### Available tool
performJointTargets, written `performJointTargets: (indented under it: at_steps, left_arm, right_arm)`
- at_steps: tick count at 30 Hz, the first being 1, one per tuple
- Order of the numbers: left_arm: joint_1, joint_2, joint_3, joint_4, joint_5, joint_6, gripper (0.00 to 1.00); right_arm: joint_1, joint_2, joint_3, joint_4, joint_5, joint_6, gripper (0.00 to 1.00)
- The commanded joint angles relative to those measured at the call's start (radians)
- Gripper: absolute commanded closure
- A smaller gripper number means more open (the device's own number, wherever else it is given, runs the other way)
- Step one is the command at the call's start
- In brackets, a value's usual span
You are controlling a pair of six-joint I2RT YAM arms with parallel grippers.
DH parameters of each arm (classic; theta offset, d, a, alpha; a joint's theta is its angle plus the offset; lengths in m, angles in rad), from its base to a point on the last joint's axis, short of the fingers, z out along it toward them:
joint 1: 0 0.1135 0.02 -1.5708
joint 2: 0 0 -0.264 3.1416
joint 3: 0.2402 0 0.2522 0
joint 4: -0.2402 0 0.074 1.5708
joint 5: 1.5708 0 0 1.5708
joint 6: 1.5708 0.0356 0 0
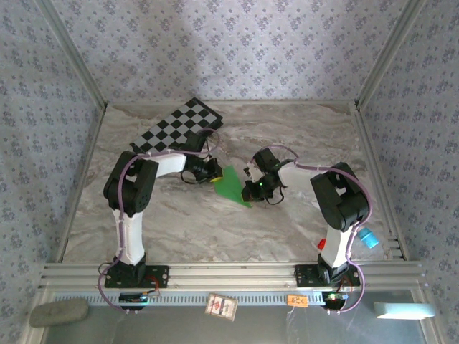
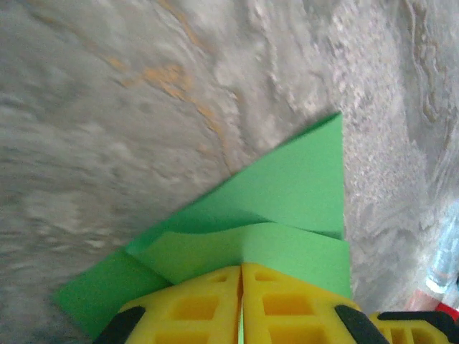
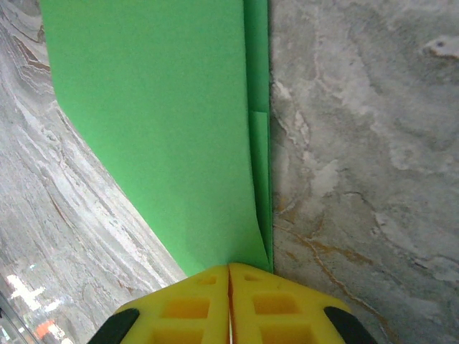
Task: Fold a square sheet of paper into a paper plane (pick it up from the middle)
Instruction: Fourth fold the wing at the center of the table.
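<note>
Left wrist view, nearest first: the left gripper [image 2: 242,276] has its yellow fingers pressed together, with a sliver of green caught between them, so it is clamped on the paper plane [image 2: 294,186]. Just beyond the fingertips the sheet shows several overlapping layers, a folded flap lying over a wider panel that runs out to a corner.

On the right wrist view, the right gripper [image 3: 229,269] is likewise closed, pinching the paper where a broad green panel curls down into a doubled edge with a narrow strip beside it.

From the top external view the paper lies between the two arms on the middle of the marble surface [image 1: 287,129], a pointed green wedge rather than a flat square. Farther back lies the checkered board [image 1: 178,127], well apart from the work.

My judgement: the early folds are in and the nose has taken shape. The wedge looks too broad for a finished dart, so the lengthwise fold, wings and firm creasing seem left.
</note>
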Motion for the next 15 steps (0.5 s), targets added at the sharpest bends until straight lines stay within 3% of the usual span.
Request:
performJointTargets:
  at_steps: [1, 15]
  left_arm:
    - [0.065, 0.034, 0.014, -0.071, -0.221, 0.025, 0.91]
    - [0.084, -0.042, 0.092, -0.159, -0.29, 0.043, 0.91]
  right_arm:
    - [-0.012, 0.057, -0.065, -0.181, 0.129, -0.013, 0.9]
    - [-0.008, 0.051, -0.066, -0.174, 0.128, -0.007, 0.9]
